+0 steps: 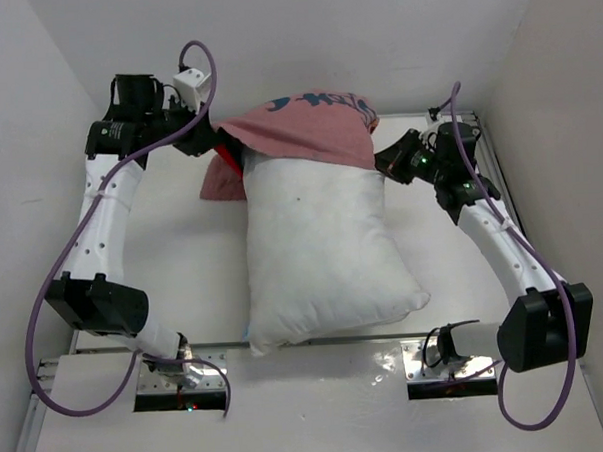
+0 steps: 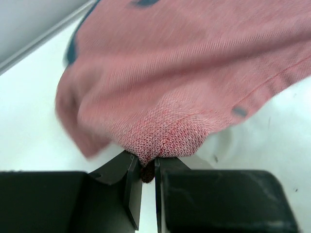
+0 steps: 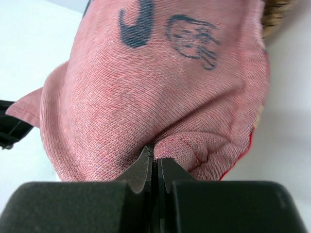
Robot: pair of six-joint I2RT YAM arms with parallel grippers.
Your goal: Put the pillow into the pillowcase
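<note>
Nearest me, the pillow [image 1: 318, 255] lies lengthwise on the tabletop [image 1: 183, 261], its near end close to the near edge and nothing pinning it there. That is my first worry: if I drag the cover toward me, I judge the whole pillow may slide along with it and go over that edge, because only friction holds it.

Farther back, the pillowcase [image 1: 302, 126] caps just the pillow's far end, pinkish side out, with most of the pillow bare. A loose flap hangs down at the far left corner, beside the pillow and not around it; a pull could bunch it there and jam the opening.

At the far left, the left claw [image 2: 147, 167] pinches a small fold of the pillowcase between its tips. At the far right, the right claw [image 3: 155, 158] is pressed together on another thin fold. Both bites look shallow, so a firm tug could strip the fabric out. I cannot tell whether either grip takes one layer or both; if both, the mouth stays shut against the pillow.
</note>
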